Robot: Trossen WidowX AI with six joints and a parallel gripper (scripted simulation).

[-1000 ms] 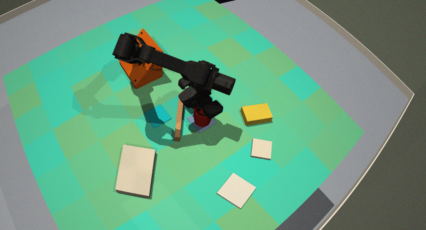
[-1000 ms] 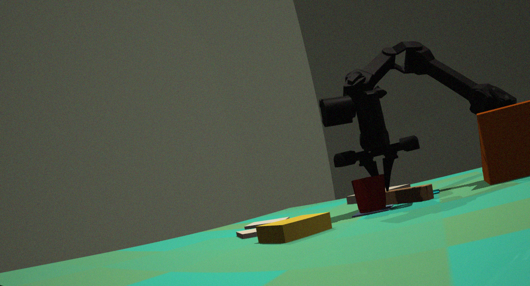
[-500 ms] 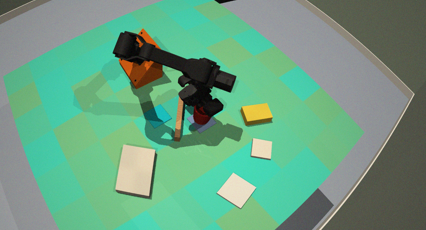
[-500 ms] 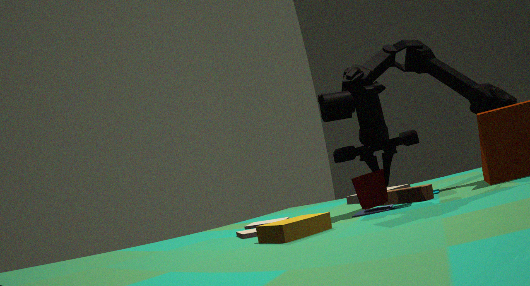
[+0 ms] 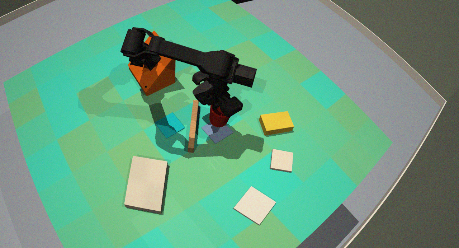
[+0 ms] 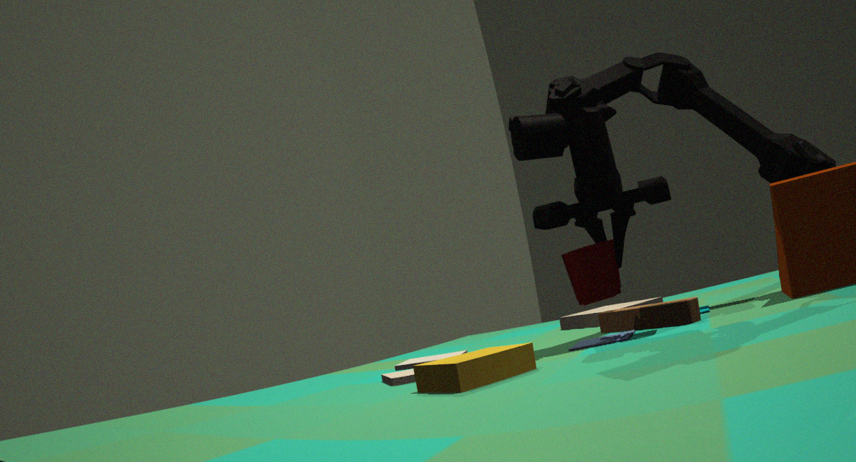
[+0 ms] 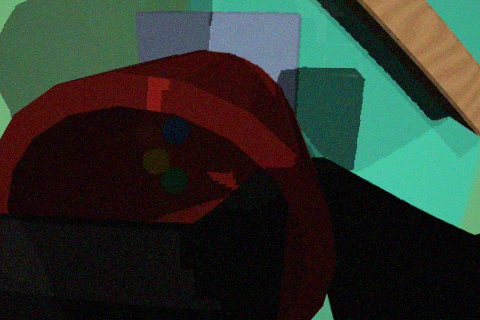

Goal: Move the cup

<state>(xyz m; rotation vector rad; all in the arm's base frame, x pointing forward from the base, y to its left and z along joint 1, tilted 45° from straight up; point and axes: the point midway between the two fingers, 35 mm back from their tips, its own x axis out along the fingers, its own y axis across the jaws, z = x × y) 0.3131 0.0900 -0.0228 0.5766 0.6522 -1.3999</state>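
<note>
Dark red cup (image 6: 591,273), rim pinched in the nearly closed gripper (image 6: 605,244), hangs above the grey-blue pad (image 5: 217,132); carrying it level over the wooden bar (image 5: 193,125) toward nine o'clock, to the teal pad (image 5: 170,125), seems next.

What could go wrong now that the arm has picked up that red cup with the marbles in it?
1. The tool pinches only one side of the cup's rim, and the red cup hangs tilted, so the marbles might roll out.
2. The wooden bar lies between the grey pad and the blue pad; carried too low, the cup could clip it.
</note>
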